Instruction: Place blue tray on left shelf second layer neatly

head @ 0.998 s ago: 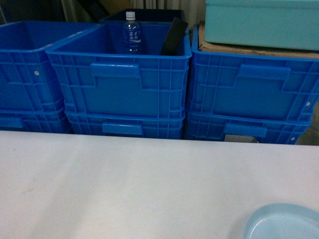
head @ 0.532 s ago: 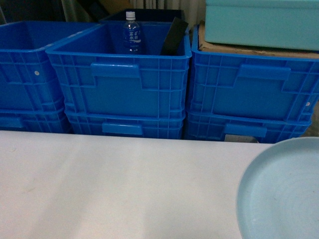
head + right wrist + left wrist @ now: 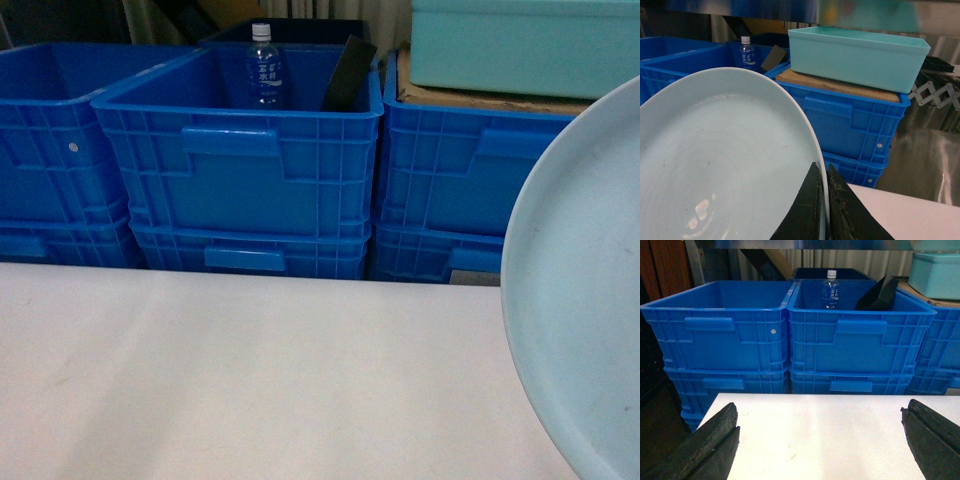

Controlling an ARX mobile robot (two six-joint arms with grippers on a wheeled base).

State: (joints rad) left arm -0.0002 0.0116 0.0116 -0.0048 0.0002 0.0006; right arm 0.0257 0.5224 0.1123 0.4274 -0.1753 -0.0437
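Right wrist view: right gripper (image 3: 823, 200) clamped on the rim of the blue tray (image 3: 720, 165), dark fingers (image 3: 807, 207) pressed on either side of the raised edge. Tray lifted clear of the table (image 3: 250, 370) and tilted steeply, hollow face toward the wrist camera; in the head view, filling the right edge of the picture, in front of the right-hand stack of dark-blue crates (image 3: 450, 190). Just beyond the tray, a pale teal box (image 3: 857, 55) resting on a brown board (image 3: 835, 86) atop that stack. Further left, a middle crate (image 3: 240, 160) holding a water bottle (image 3: 264, 70) upright and a black slab (image 3: 348, 72) leaning against its right wall. Another crate stack (image 3: 55, 150) beside it on the left.

Left wrist view: left gripper (image 3: 822, 440) spread wide, grasping nothing, above the white table, facing the crates. Shiny part of the gripper's own mount across the top of that view.
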